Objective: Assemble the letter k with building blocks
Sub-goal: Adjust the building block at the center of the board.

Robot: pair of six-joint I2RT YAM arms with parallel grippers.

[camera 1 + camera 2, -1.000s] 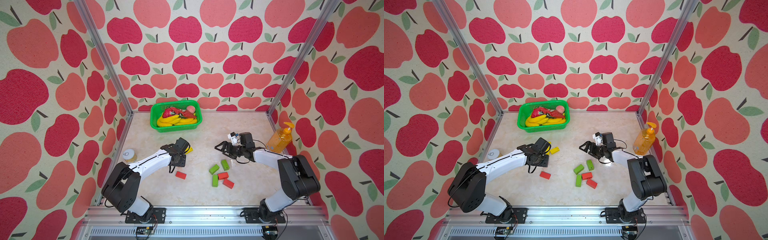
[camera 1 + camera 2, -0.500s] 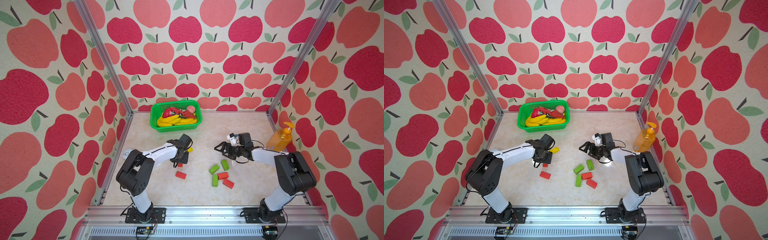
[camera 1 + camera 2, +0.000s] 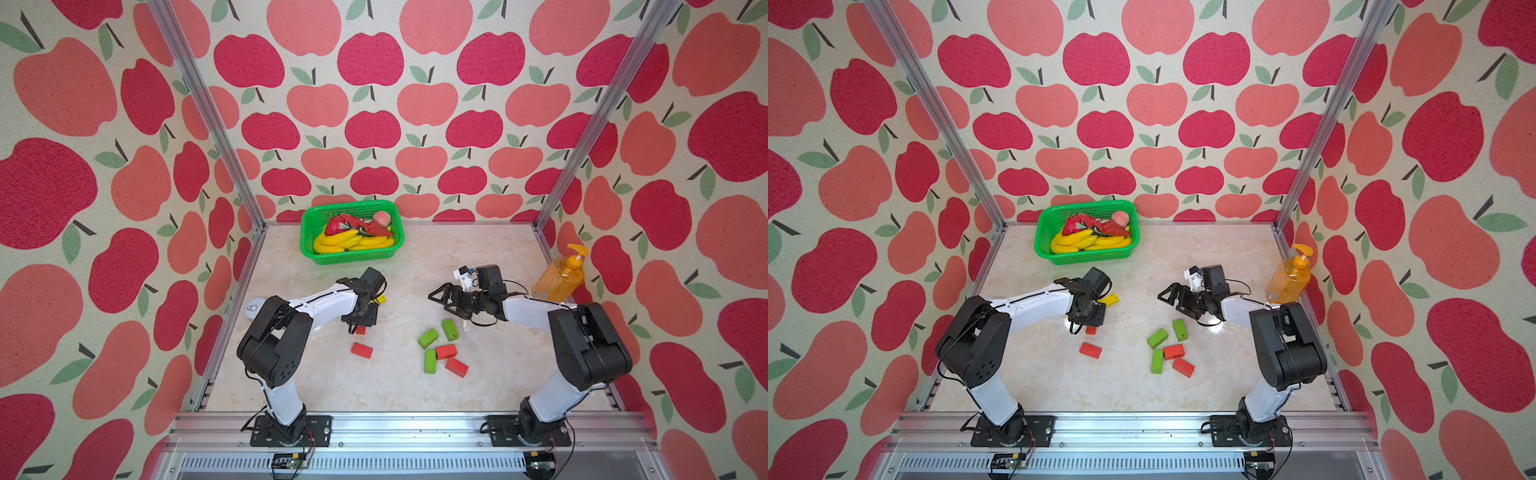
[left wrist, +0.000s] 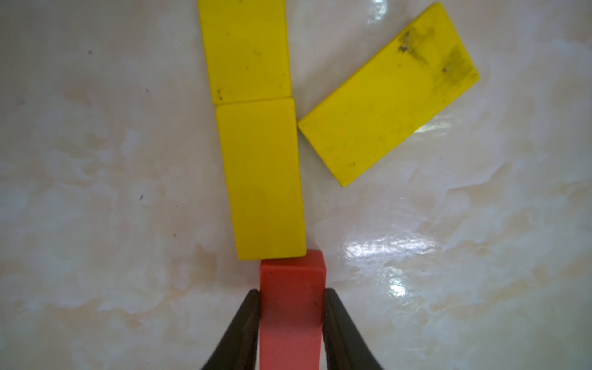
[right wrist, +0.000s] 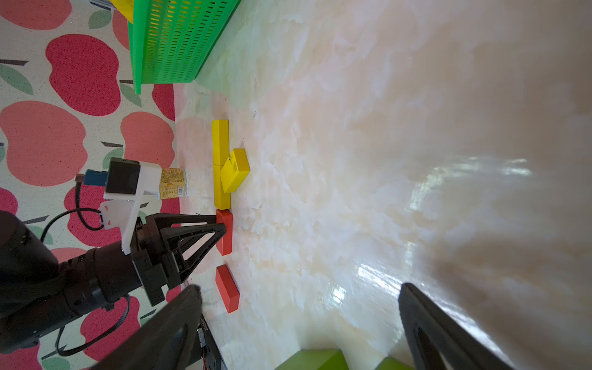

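Note:
Two yellow building blocks (image 4: 245,48) (image 4: 262,179) lie end to end, and a third yellow block (image 4: 387,93) slants off beside them. A red block (image 4: 291,307) sits flat at the line's end, a little off to one side, with my left gripper (image 4: 291,293) shut on its sides. In both top views that gripper (image 3: 360,322) (image 3: 1090,322) hangs over this red block (image 3: 360,330). Another red block (image 3: 361,350) lies just nearer. Three green (image 3: 428,338) and two red blocks (image 3: 446,351) lie scattered at centre right. My right gripper (image 3: 436,299) (image 5: 299,288) hovers open beyond them, holding nothing.
A green basket (image 3: 309,249) of toy fruit stands at the back. An orange soap bottle (image 3: 559,278) is by the right wall. A small can (image 5: 173,183) stands at the left edge behind my left arm.
My left gripper's jaws have closed in on the red block at the end of the yellow line, and the left arm's elbow has swung. The right arm has moved only slightly.

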